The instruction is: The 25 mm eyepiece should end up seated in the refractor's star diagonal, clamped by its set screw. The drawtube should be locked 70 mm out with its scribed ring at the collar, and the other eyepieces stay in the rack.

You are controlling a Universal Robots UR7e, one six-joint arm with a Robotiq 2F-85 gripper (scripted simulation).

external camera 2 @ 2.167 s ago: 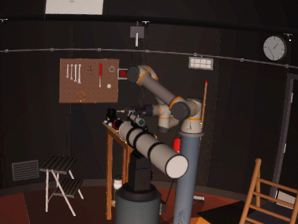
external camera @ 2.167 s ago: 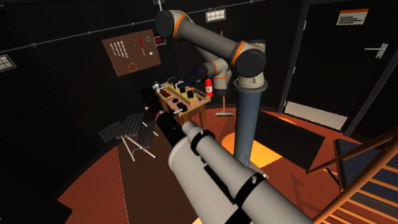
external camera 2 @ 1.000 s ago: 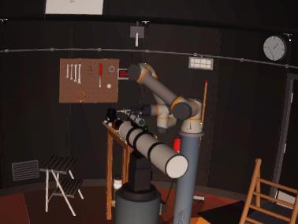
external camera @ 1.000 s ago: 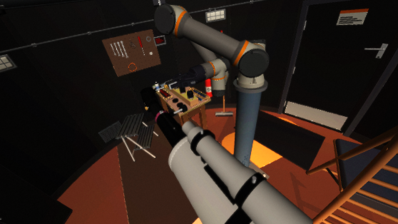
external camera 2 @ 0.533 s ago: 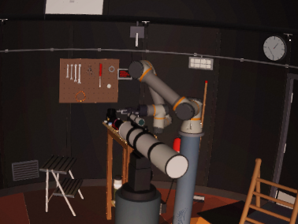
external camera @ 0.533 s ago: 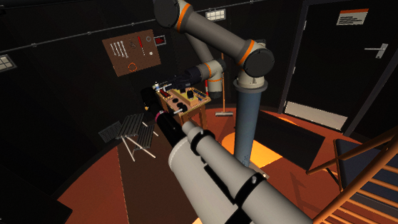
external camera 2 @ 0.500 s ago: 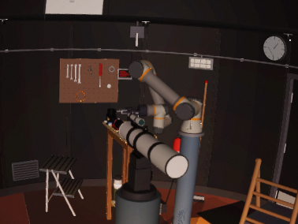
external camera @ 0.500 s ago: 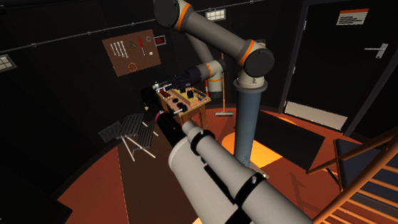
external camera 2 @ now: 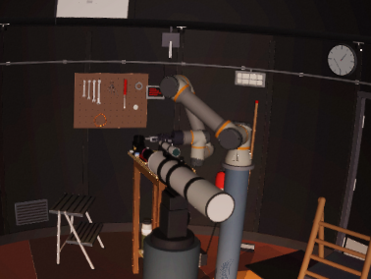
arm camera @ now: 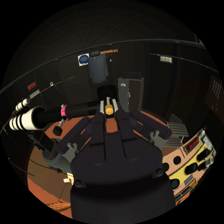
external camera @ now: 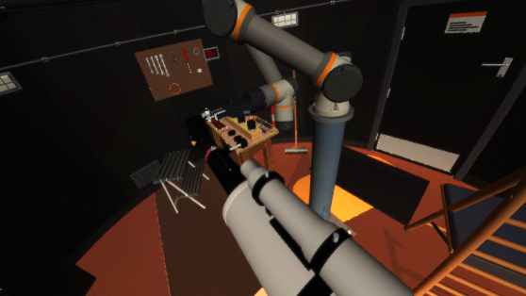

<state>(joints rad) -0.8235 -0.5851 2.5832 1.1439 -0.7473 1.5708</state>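
Observation:
The star diagonal (arm camera: 106, 92) sits at the rear end of the refractor's black drawtube (arm camera: 80, 109), and its yellow-headed set screw (arm camera: 109, 110) sticks out toward me. That set screw is gripped between the fingers of my gripper (arm camera: 109, 107), which reaches in level from the rack side. A pink ring (arm camera: 63, 112) marks the collar, with a black lock knob (arm camera: 57, 130) hanging below it. Whether an eyepiece sits in the diagonal is hidden. The eyepiece rack (external camera: 242, 131) stands on a wooden table beside the telescope, with dark eyepieces (arm camera: 193, 167) in it.
The white telescope tube (external camera: 301, 245) runs across the foreground on its pier (external camera 2: 172, 245). My blue pedestal (external camera: 327, 165) stands right of the table. A step stool (external camera 2: 76, 221) is on the left, a wooden ladder (external camera 2: 333, 245) on the right.

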